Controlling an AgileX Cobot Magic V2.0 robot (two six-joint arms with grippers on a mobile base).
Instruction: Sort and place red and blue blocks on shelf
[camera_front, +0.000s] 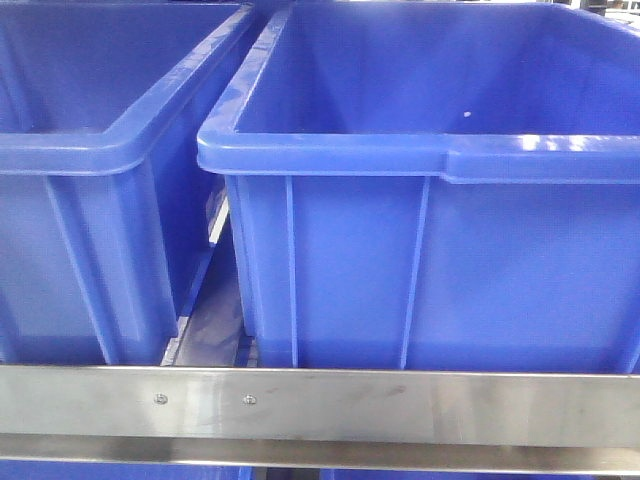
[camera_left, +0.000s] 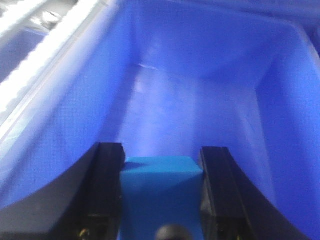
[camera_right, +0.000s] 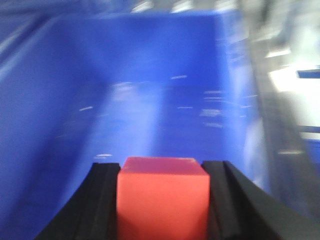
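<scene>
In the left wrist view my left gripper (camera_left: 162, 172) is shut on the sky-blue block (camera_left: 161, 195), held between its two black fingers over the inside of a dark-blue bin (camera_left: 200, 95). In the right wrist view my right gripper (camera_right: 162, 175) is shut on the red block (camera_right: 162, 200), held inside or over another dark-blue bin (camera_right: 150, 90); this view is blurred. The shelf's brushed-steel front rail (camera_front: 400, 400) with two screws runs along the bottom of the front view. Neither gripper nor either block shows in the front view.
Two large dark-blue plastic bins stand side by side on the shelf, one at the left (camera_front: 90, 200) and one at the right (camera_front: 440, 250), with a narrow gap between them. White roller tracks (camera_left: 35, 45) show beside the left bin.
</scene>
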